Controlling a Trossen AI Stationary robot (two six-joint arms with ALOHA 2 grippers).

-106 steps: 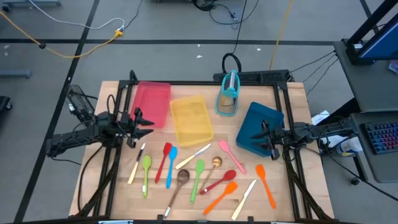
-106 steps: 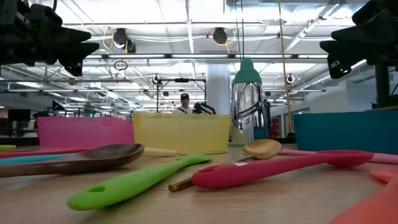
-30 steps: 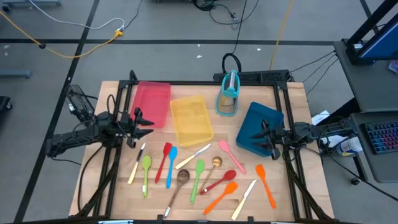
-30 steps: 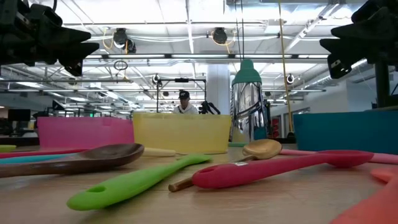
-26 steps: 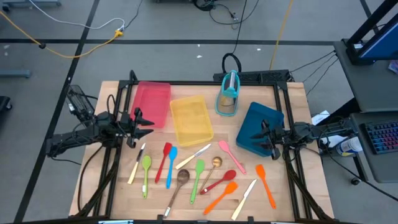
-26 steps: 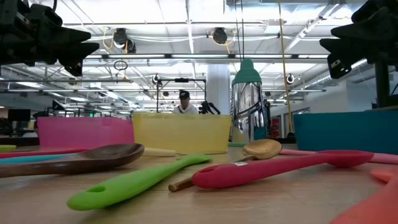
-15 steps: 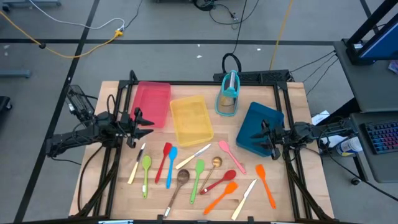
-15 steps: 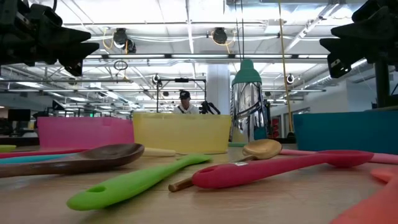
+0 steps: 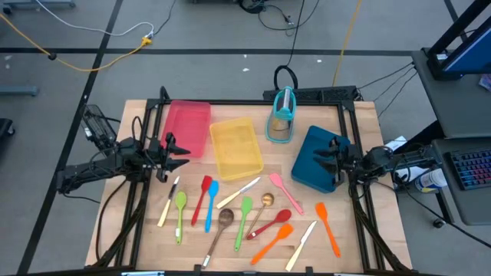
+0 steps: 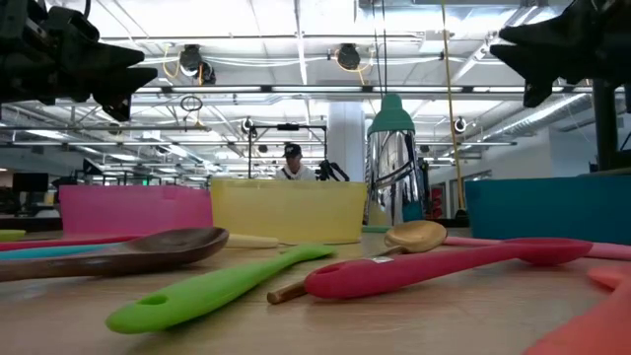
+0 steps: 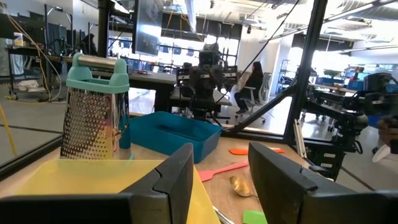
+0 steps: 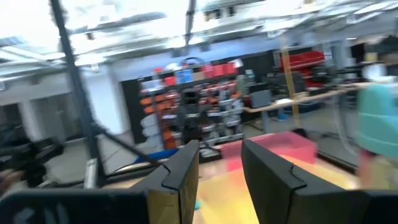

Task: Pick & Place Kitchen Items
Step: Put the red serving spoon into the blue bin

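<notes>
Thirteen utensils lay spread over the front half of the table [image 9: 360, 230], none of them held. Two were green: a spatula [image 9: 180, 205] toward the left edge and a longer green spoon [image 9: 245, 216] near the middle. Two were red: a spatula [image 9: 204, 193] beside the single blue spatula [image 9: 212, 198], and a red spoon [image 9: 275, 221] right of centre. Two were orange: one spatula [image 9: 275, 238] near the front edge and another [image 9: 325, 221] toward the front right corner. There was one pink spatula [image 9: 281, 188], one dark wooden spoon [image 9: 222, 224] and one gold-bowled spoon [image 9: 265, 202]. Three cream-handled knives completed the set: one [image 9: 167, 202] nearest the left edge, one [image 9: 239, 192] in the middle, one [image 9: 301, 244] by the front edge.

Three trays stood along the back half: a red tray [image 9: 187, 126] toward the back left corner, a yellow tray [image 9: 235, 147] in the middle, and a blue tray [image 9: 316, 156] toward the right edge. One teal-topped grater [image 9: 281, 113] stood upright near the back edge.

The left gripper [image 9: 173, 149] hovered above the left edge beside the red tray, fingers [image 11: 171, 177] set a narrow gap apart and holding nothing. The right gripper [image 9: 330, 153] hung over the blue tray at the right edge, its fingers [image 12: 177, 171] likewise slightly parted and empty.
</notes>
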